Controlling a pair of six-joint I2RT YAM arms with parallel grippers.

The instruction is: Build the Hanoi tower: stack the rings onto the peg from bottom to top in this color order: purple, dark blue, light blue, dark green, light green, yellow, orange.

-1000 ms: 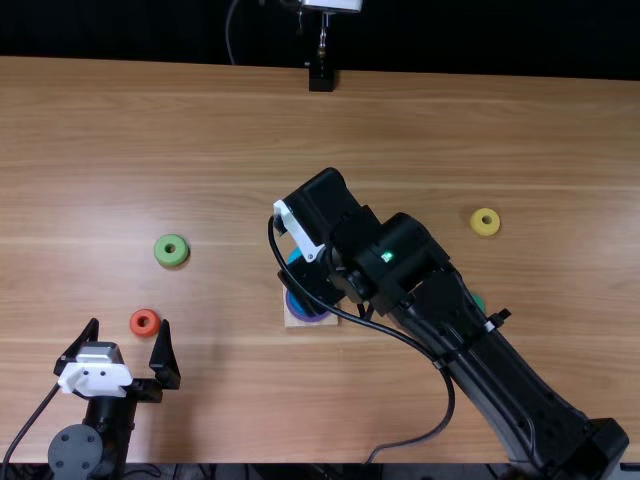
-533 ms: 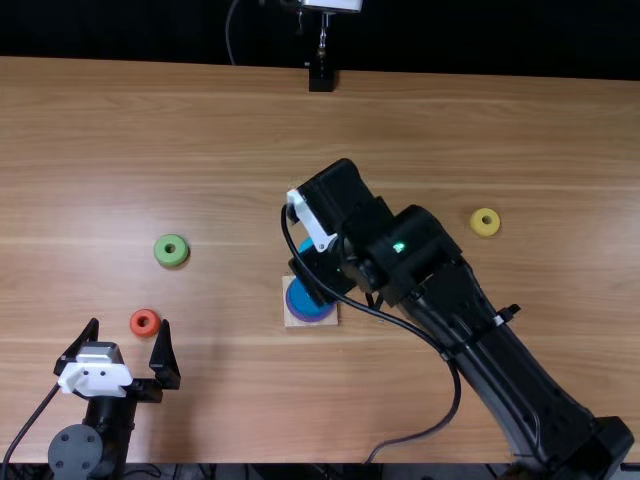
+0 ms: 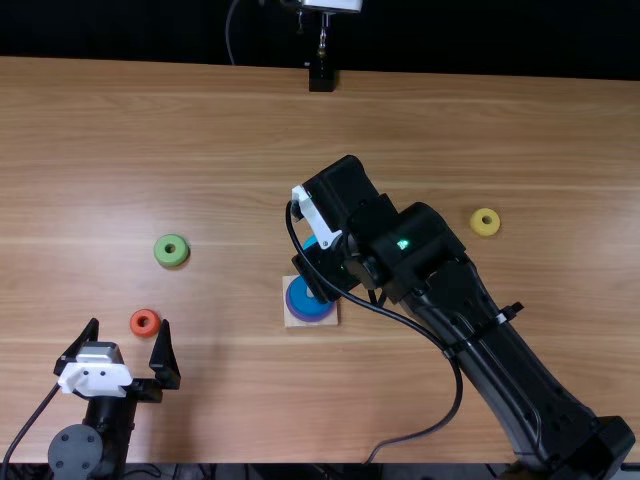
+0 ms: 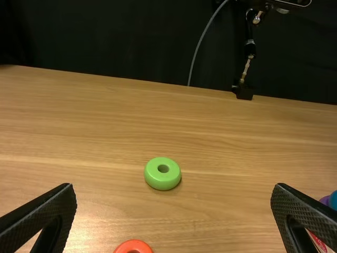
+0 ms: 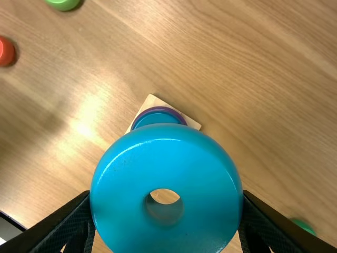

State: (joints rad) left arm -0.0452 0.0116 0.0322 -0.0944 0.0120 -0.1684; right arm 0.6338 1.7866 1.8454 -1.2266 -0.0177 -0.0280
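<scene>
Since a second ago, the right gripper [image 3: 322,274] has shifted toward the far side of the table and slightly right in the top view, uncovering more of the stack, while the left arm has kept its place. Clenched between the right gripper's fingers is the light blue ring [image 5: 166,158], its hole facing the wrist camera. Near that gripper, the dark blue ring [image 3: 308,304] lies on the purple ring [image 3: 304,318], both on the square wooden base [image 3: 289,321].

Over on the left, the left gripper [image 3: 130,324] has its jaws spread wide and grasps nothing; the orange ring [image 3: 145,322] appears between its tips in the top view. Beyond that ring on the table [image 3: 220,400] sits the light green ring [image 3: 171,251]. The yellow ring [image 3: 485,222] lies well apart on the right side, and the right wrist view catches part of the dark green ring [image 5: 304,226].
</scene>
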